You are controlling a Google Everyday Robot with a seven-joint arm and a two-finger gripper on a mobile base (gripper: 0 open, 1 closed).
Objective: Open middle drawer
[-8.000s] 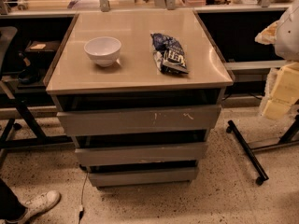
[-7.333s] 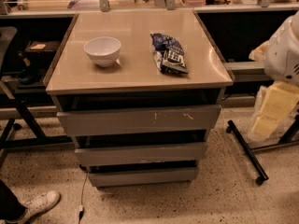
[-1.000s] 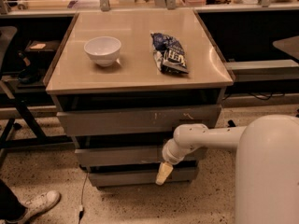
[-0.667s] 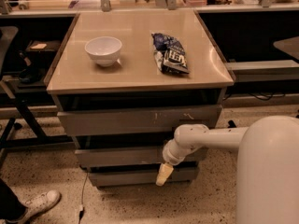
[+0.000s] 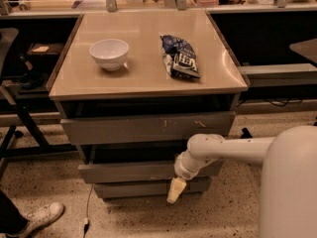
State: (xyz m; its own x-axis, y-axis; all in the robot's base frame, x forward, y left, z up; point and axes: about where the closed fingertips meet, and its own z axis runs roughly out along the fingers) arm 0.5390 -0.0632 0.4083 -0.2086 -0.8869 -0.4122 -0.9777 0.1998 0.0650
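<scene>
The cabinet has 3 grey drawers under the tabletop (image 5: 148, 81). The middle drawer (image 5: 124, 172) sits between the scratched top drawer (image 5: 143, 128) and the short bottom drawer (image 5: 133, 189), with a dark gap above its plain front. The arm (image 5: 228, 150) reaches in from the right, its wrist across the right part of that front. The claw (image 5: 175, 190) hangs pointing down just below the middle drawer's lower edge, before the bottom drawer; whether it is apart or together cannot be told. A bowl (image 5: 109, 53) and a bag (image 5: 180, 56) rest on the tabletop.
</scene>
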